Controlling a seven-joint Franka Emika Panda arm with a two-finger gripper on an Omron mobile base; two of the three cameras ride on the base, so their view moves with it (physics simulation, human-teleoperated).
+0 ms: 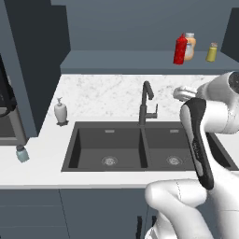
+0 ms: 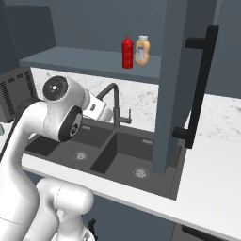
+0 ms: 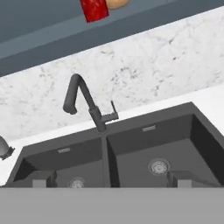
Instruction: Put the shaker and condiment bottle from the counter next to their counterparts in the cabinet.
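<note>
The red condiment bottle stands upright on the cabinet shelf, right beside the peach-orange bottle. The yellow-olive shaker is a little further right on the same shelf. The pale blue-green shaker sits on the counter at the far left, near the front edge. My gripper hangs open and empty over the sink, well below the shelf, facing the faucet and backsplash. In the hand view the condiment bottle's base and the peach-orange bottle's show at the top.
A dark double sink with a black faucet lies under the arm. A white soap dispenser stands left of the sink. An open cabinet door with a black handle hangs at the right. A dark appliance stands at the left.
</note>
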